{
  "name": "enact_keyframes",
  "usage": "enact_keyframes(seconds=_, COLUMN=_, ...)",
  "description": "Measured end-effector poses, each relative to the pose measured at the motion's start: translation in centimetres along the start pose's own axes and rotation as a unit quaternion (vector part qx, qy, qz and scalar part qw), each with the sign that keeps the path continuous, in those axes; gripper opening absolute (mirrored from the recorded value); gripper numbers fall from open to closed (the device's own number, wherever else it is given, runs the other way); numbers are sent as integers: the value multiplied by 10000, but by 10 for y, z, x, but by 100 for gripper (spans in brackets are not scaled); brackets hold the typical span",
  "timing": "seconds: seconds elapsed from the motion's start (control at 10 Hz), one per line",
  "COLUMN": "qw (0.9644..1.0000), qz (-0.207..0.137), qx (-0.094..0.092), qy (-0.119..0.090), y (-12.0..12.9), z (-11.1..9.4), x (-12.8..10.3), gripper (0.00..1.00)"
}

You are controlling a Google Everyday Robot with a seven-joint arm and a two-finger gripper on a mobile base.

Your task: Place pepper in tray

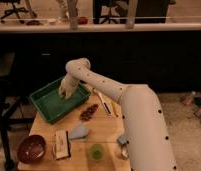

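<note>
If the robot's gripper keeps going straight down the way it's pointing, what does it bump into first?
Most likely the floor of the green tray. The gripper hangs over the tray's right part, pointing down into it. Nothing shows between them, though its height above the tray is hard to judge.

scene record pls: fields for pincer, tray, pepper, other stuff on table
pincer: over the right part of the tray, low above its floor
tray: green, at the table's far-left corner
pepper: not visible
table: light wood
dark red bowl: near-left corner
pale green cup: near edge, centre
dark reddish cluster: right of the tray
</note>
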Motion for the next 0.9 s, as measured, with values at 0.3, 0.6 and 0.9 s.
enact_keyframes(seconds=0.3, qw=10000, qz=-6, qx=-1, qy=-3, y=-1, z=0, x=-1, gripper=63)
enact_keyframes(seconds=0.6, qw=10000, qz=-8, qx=-2, qy=-4, y=-1, z=1, x=-1, gripper=80)
enact_keyframes(seconds=0.9, qw=10000, qz=-5, qx=-7, qy=-11, y=0, z=2, x=-1, gripper=80)
